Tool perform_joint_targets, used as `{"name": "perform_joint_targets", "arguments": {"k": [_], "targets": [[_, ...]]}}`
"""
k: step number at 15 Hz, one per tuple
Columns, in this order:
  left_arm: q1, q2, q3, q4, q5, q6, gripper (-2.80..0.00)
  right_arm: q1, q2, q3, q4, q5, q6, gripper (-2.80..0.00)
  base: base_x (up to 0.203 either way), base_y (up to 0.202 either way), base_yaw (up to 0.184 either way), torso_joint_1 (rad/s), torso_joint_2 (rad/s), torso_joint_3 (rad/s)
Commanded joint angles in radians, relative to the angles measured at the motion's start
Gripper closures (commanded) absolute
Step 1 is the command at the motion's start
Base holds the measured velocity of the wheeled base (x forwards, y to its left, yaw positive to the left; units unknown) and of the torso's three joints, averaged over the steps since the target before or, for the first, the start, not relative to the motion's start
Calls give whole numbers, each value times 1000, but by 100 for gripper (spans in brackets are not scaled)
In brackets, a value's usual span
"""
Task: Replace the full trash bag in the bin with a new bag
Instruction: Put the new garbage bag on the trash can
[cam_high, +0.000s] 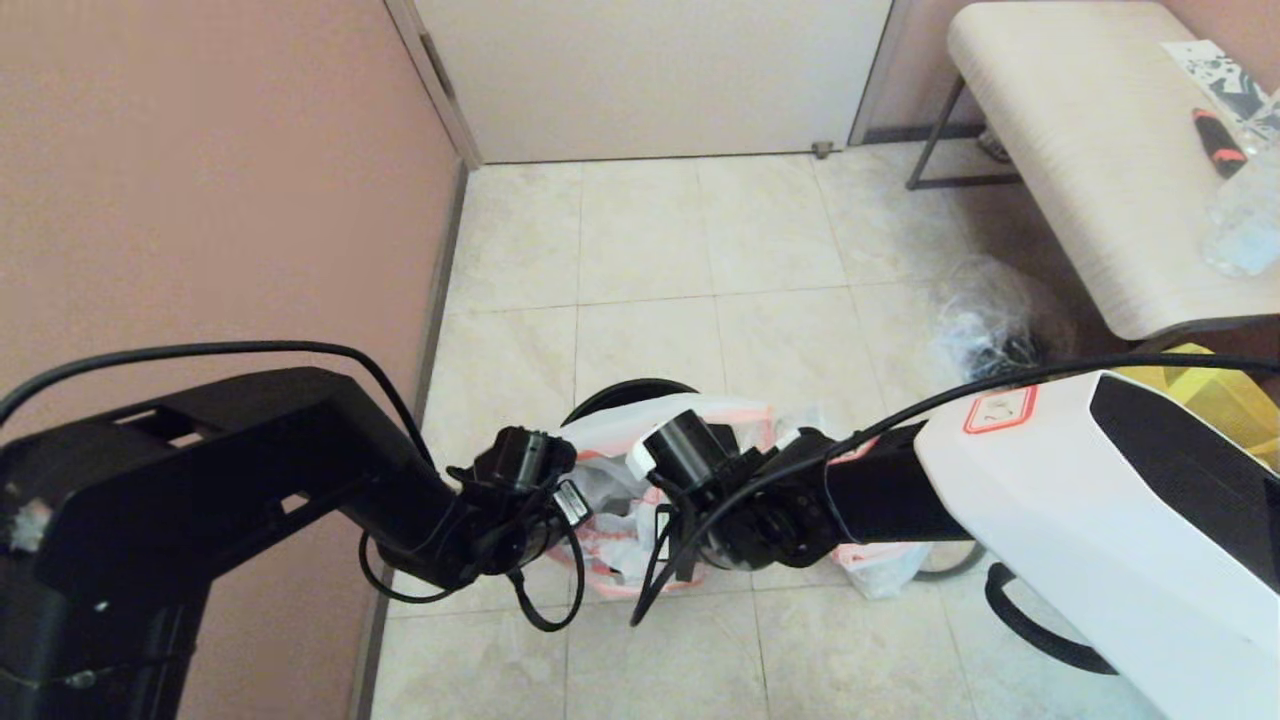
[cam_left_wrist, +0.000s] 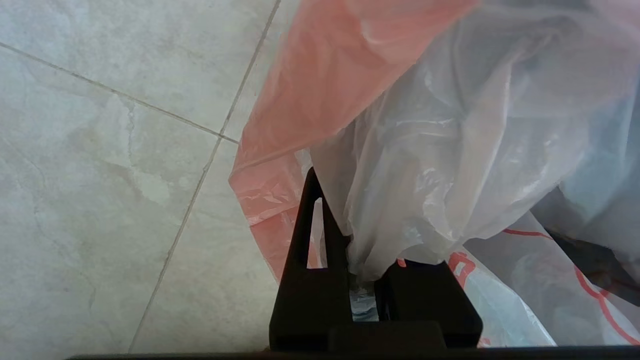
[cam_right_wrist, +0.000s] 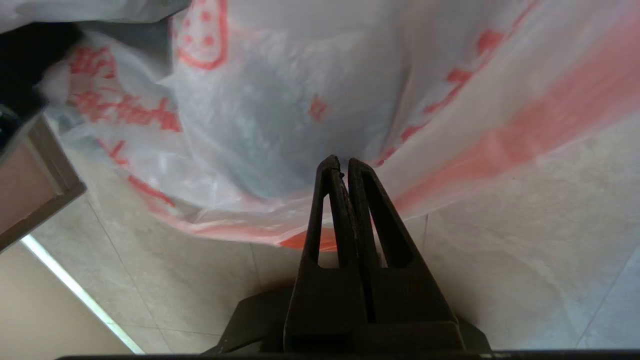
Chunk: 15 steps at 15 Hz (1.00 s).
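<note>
Left gripper (cam_left_wrist: 357, 250) pinching full trash bag (cam_left_wrist: 450, 150) film; right gripper (cam_right_wrist: 344, 167) clamping hem; 2 arms lifting it from bin (cam_high: 620, 392); next: clear rim.

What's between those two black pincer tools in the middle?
In the head view, white plastic bag with an orange-red band spans from the left tool to the right tool; both pinch it.
</note>
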Motion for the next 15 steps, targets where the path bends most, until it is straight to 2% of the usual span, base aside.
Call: {"name": "perform_joint_targets", "arguments": {"k": [1,3,6,9,15], "targets": [[0,-5,3,-2,2,-8,0,-9,-13,5,7,-2,3,0,0,0,0,0,0,0],[0,-21,13,-5,-6,-8,0,-45,-44,39,20,8,4,0,0,0,0,0,0,0],[-2,-78,41,-19,-38,-8,0,-96,-48,52,13,82,-7,0,0,0,0,0,0,0],[-4,-131,80,-23,-77,-8,0,-108,-10,42,-1,103,-20,0,0,0,0,0,0,0],[-3,-91,83,-56,-78,-4,0,-145,65,-20,-5,109,-58,0,0,0,0,0,0,0]]}}
